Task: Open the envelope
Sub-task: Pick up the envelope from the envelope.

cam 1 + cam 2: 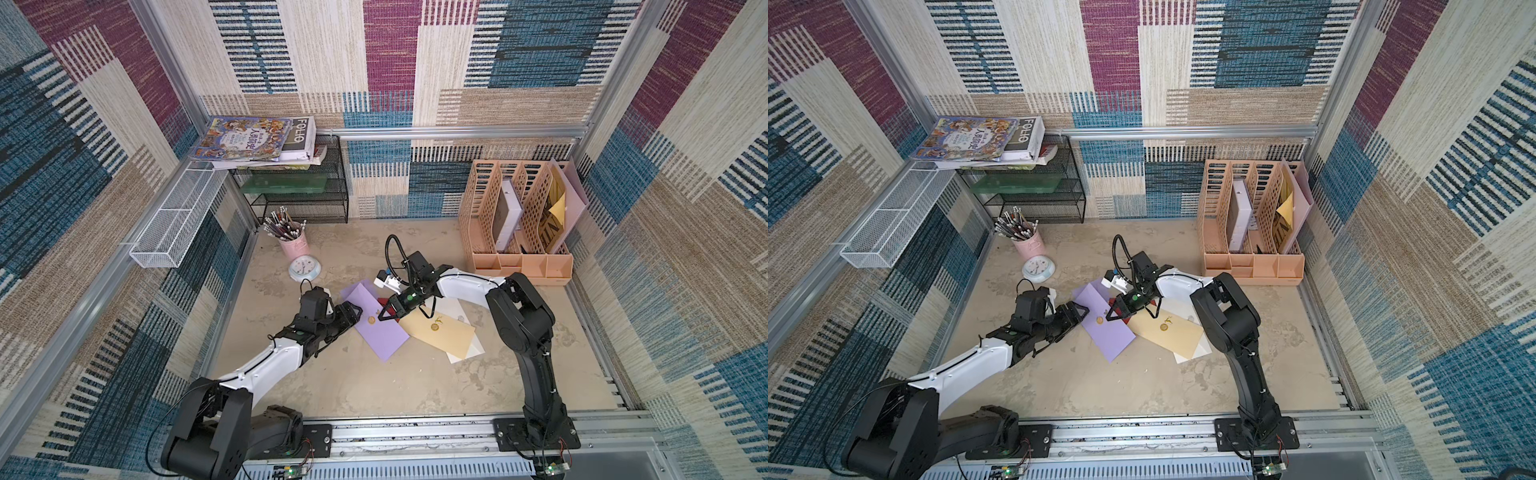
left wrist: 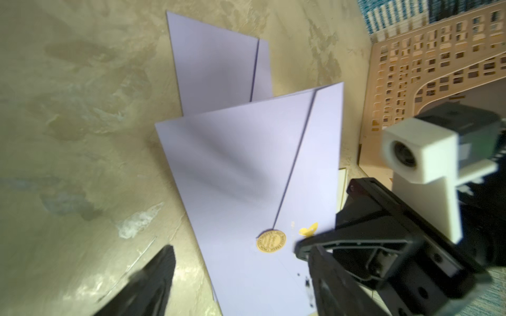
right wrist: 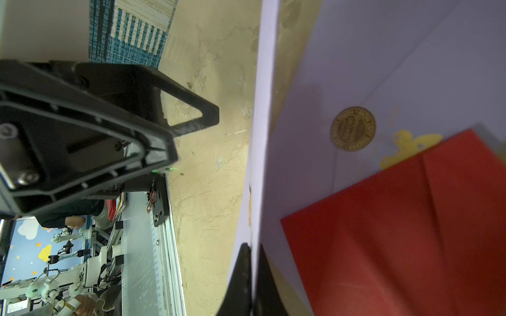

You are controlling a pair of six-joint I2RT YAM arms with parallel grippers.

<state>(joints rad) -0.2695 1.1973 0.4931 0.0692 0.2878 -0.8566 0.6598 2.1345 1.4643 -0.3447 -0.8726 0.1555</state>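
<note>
Envelope (image 1: 380, 338) of smooth lilac paper, flat and rectangular, held up above middle of mottled beige table (image 1: 374, 395); round gold seal (image 1: 372, 320) at flap point. Thin lilac edge pinched between closed black tips of right gripper (image 1: 381, 317). Matte red envelope (image 3: 397, 232) beneath it. Left gripper (image 1: 353, 311) spread wide, empty, just beside its left edge. Tan envelope (image 1: 440, 332) alongside.
</note>
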